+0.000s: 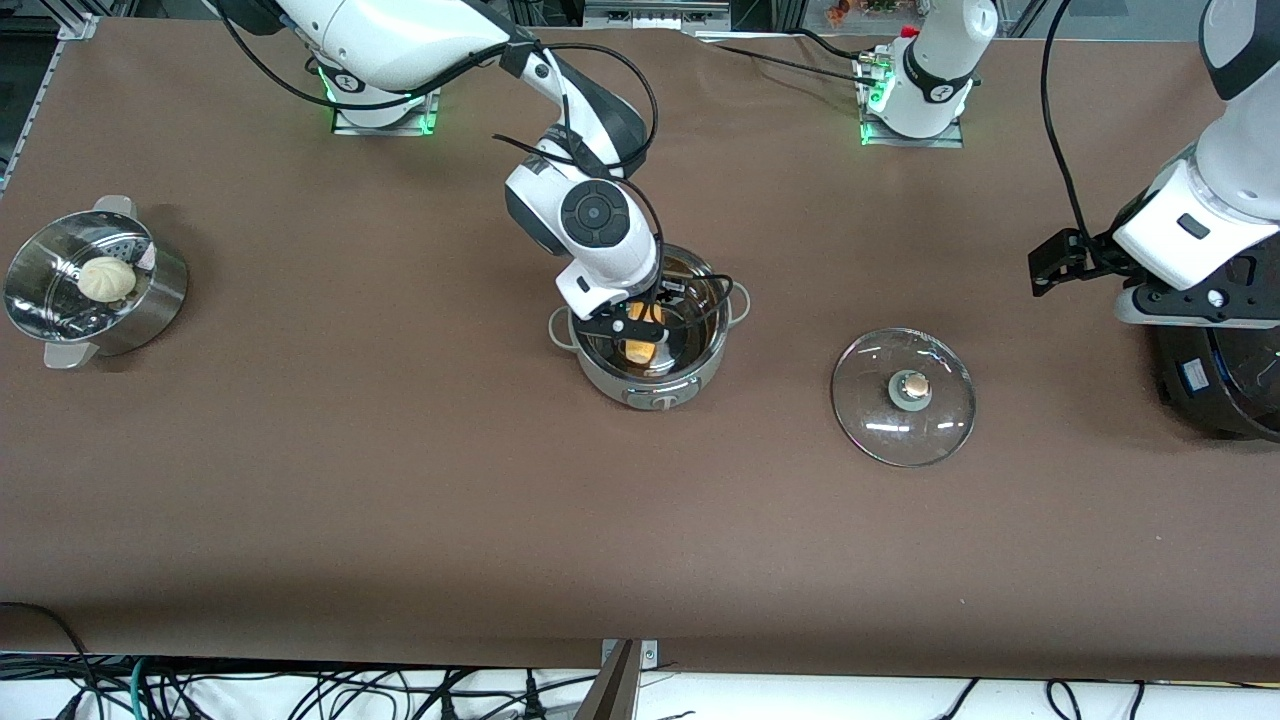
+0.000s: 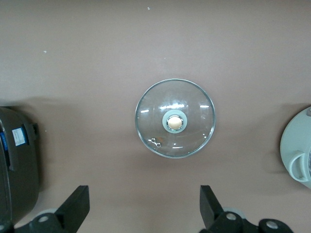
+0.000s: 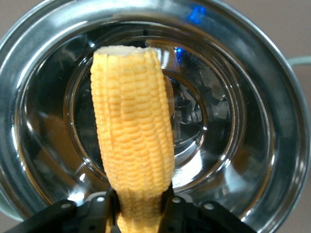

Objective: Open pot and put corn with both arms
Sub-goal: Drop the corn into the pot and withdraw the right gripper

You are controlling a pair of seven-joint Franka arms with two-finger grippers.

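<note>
I have the corn (image 3: 132,131) pinched around its middle in my right hand (image 3: 138,213), roughly level over the open pot (image 1: 652,340) mid-counter. It looks stiff, light and bumpy enough to grip, so a middle hold should do. My left hand (image 2: 144,208) waits spread wide above the lid (image 1: 903,396), which lies beside the pot.
</note>
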